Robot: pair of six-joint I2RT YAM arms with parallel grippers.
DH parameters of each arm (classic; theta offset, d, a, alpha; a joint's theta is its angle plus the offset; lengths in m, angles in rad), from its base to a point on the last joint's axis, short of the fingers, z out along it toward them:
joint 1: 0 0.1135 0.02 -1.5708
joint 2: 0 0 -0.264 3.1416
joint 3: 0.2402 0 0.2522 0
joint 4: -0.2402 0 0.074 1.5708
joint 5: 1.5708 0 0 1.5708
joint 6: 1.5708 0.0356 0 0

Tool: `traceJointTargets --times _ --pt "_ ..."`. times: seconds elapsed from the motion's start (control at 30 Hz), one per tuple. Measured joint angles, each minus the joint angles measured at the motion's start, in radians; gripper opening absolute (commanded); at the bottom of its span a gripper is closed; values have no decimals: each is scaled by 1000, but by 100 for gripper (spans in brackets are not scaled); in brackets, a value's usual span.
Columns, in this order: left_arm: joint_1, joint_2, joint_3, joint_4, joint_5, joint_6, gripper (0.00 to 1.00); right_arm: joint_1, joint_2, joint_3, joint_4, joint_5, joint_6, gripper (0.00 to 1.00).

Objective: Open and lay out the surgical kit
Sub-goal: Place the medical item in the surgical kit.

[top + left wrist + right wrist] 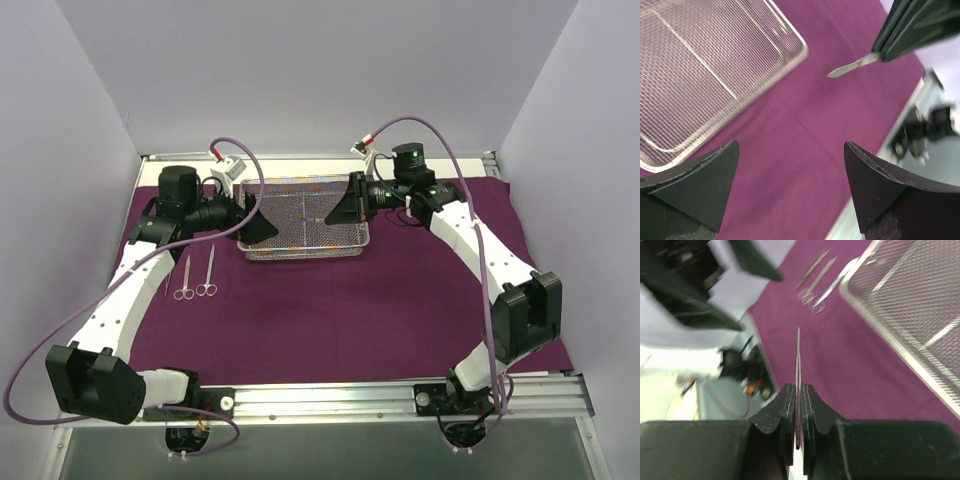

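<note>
The dark purple cloth wrap (380,290) lies spread out flat. The silver wire-mesh tray (305,222) stands on it at the back middle; it also shows in the left wrist view (715,65) and the right wrist view (920,315). My right gripper (332,214) hovers above the tray and is shut (799,387) on a slim metal instrument (798,355), whose tip shows in the left wrist view (852,66). My left gripper (262,230) is open and empty (790,170) at the tray's left end. Two ring-handled instruments (190,278) and a slim straight one lie on the cloth at the left, seen also in the right wrist view (815,285).
White walls close in the left, right and back. A metal rail (400,395) runs along the near edge with both arm bases. Bare purple cloth covers the middle and right of the table.
</note>
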Motion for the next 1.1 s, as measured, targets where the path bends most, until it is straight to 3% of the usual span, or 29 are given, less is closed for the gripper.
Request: traceJointTargets --times 0.17,0.37,0.57,0.67,0.7,0.8,1.1 --pt "-17 -32 -16 -88 102 94 95 26 -22 13 -153 -111 -142 0" --pt "-66 -37 -38 -113 251 145 94 140 -1 20 -346 -114 -292 0" --pt "-122 -74 -78 -119 306 177 98 183 5 20 -416 -111 -355 0" --pt "-142 -92 -96 -137 332 190 87 187 5 21 -425 -110 -365 0" --pt "-151 -93 -98 -145 339 198 76 190 5 22 -427 -109 -369 0" --pt "-182 -93 -108 -158 362 212 62 207 11 31 -430 -109 -377 0" --pt "-236 -73 -116 -206 397 240 54 266 28 69 -447 -113 -382 0"
